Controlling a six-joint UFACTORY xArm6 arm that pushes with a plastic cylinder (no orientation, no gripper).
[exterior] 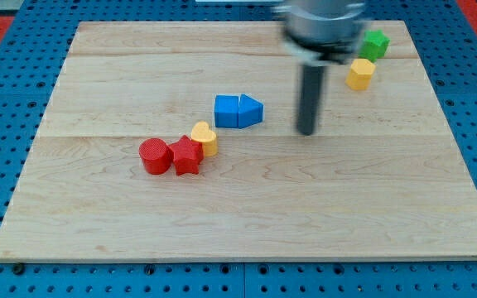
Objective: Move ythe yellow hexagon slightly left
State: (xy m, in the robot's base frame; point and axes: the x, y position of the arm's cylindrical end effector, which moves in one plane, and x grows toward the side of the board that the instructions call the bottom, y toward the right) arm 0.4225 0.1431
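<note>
The yellow hexagon (359,74) lies near the view's top right of the wooden board (247,207), touching or almost touching a green block (375,44) just above and to its right. My tip (306,131) rests on the board below and to the left of the yellow hexagon, clearly apart from it. The tip stands to the right of the blue blocks. The rod looks blurred.
A blue cube (227,111) and a blue pointed block (251,111) sit side by side at mid board. Lower left lie a yellow heart-like block (205,138), a red star-like block (186,156) and a red cylinder (154,156), close together.
</note>
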